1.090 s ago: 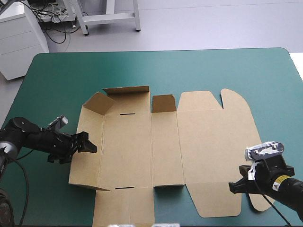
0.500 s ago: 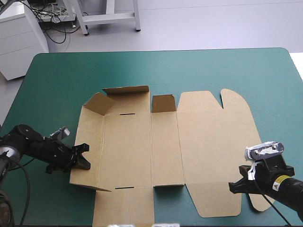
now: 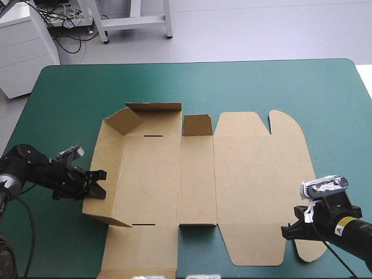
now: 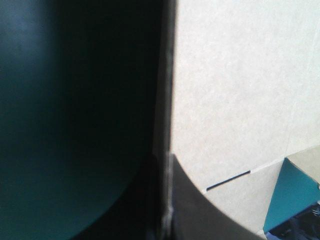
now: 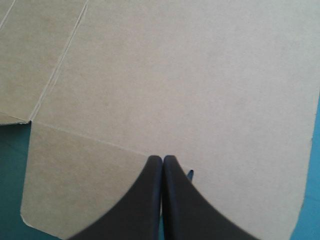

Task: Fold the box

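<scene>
High view: a brown box (image 3: pixel 197 174), a cut sheet of board, lies across the middle of a teal-green bench (image 3: pixel 232 87). Most of the sheet is flat. Its left wall stands raised, and so does a far wall at the left end, with a small corner flap tilted between them. The left tool (image 3: pixel 100 184) reaches in from the bench's left side and meets the raised left wall near its near end. The right tool (image 3: pixel 285 231) sits at the near right corner of the sheet, over the flat board.

Left wrist view: the left tool (image 4: pixel 162 160) has its black fingers nearly together, with the upright edge of the box (image 4: pixel 230 100) pinched between them. The wall's inner face is lit and a short slot shows in the flat panel's near fold. The bench (image 4: pixel 50 100) lies on the wall's outer side.

Right wrist view: the right tool (image 5: pixel 162 160) is closed, its fingers meeting in one pointed arch with nothing between them. It points across the flat box (image 5: pixel 175 75), above a rounded flap. The bench (image 5: pixel 10 190) shows beside that flap.
</scene>
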